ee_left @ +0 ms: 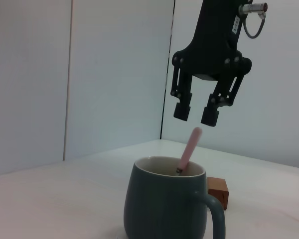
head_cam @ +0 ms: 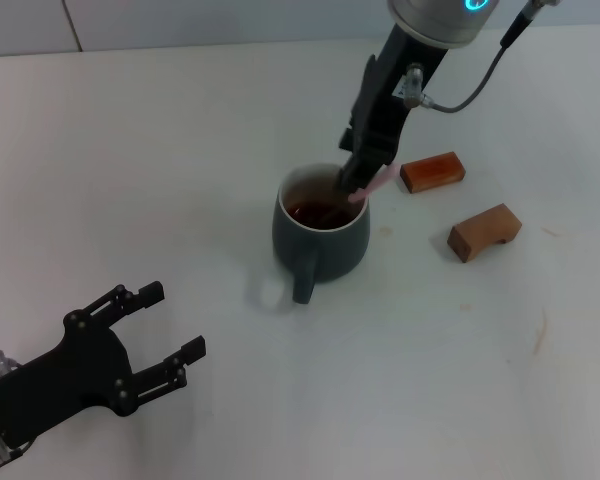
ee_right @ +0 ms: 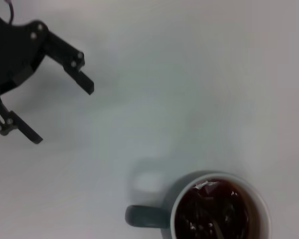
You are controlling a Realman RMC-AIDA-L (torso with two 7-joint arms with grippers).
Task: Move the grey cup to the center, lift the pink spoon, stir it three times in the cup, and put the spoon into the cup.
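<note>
White tabletop [head_cam: 180,150]: grey cup [head_cam: 320,240] at center, pink spoon [ee_left: 189,149] leaning inside in brown liquid. Right gripper [ee_left: 195,114] partly open just above spoon, empty. Left gripper [head_cam: 170,325] spread, idle, well apart.

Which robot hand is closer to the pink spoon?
The right. The right gripper hangs partly open just above the pink spoon, which leans in the grey cup. The left gripper sits open, far off by the table's near edge.
</note>
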